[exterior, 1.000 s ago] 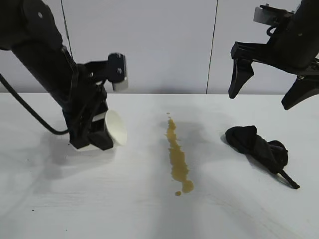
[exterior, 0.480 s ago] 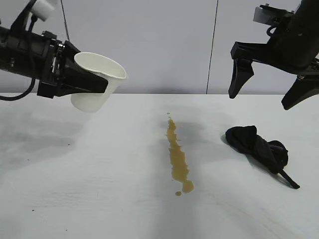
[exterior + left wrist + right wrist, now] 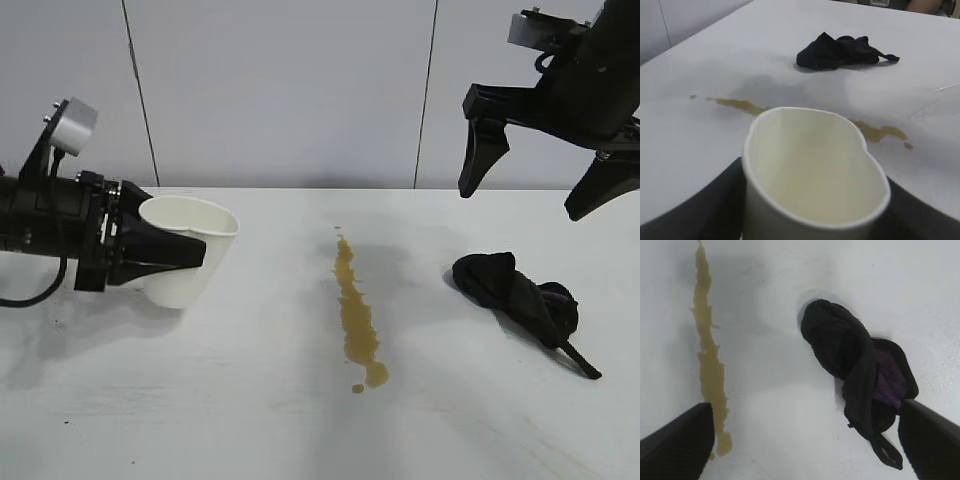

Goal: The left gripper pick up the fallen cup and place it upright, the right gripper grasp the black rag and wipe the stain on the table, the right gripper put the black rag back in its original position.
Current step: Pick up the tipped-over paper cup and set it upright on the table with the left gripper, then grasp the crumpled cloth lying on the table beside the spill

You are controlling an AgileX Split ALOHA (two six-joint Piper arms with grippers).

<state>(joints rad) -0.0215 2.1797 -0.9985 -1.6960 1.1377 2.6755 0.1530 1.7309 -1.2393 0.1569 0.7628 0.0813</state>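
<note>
Table: the wide, flat, matte white table (image 3: 250, 420) carries everything here and shows faint scuff marks.
Right arm: the right gripper (image 3: 540, 195), a black arm end with two pointed black fingers and a looping cable, hangs high above the far right of the table, over the rag. Its jaws are spread wide and hold nothing; in its own wrist view the two black fingertips (image 3: 675, 445) frame the cloth from either side, well clear of it.
Left arm: the left gripper (image 3: 175, 257), black with long wedge-shaped fingers and a small silver-grey block at the wrist, reaches in nearly level from the left edge. Its jaws are part-way closed, clamped on the cup's sides, squeezing the rim out of round.
Stain: a long, narrow yellowish-brown liquid stain (image 3: 356, 318) runs down the middle of the table, with small droplets at its near end, between cup and rag.
Rag: the bunched black rag (image 3: 515, 298) with a thin strap-like tail lies on the table right of the stain, apart from it.
Cup: the small white tapered paper cup (image 3: 190, 250) sits left of the stain, mouth upward, slightly tilted, its base at or just above the table; I cannot tell whether it touches.
</note>
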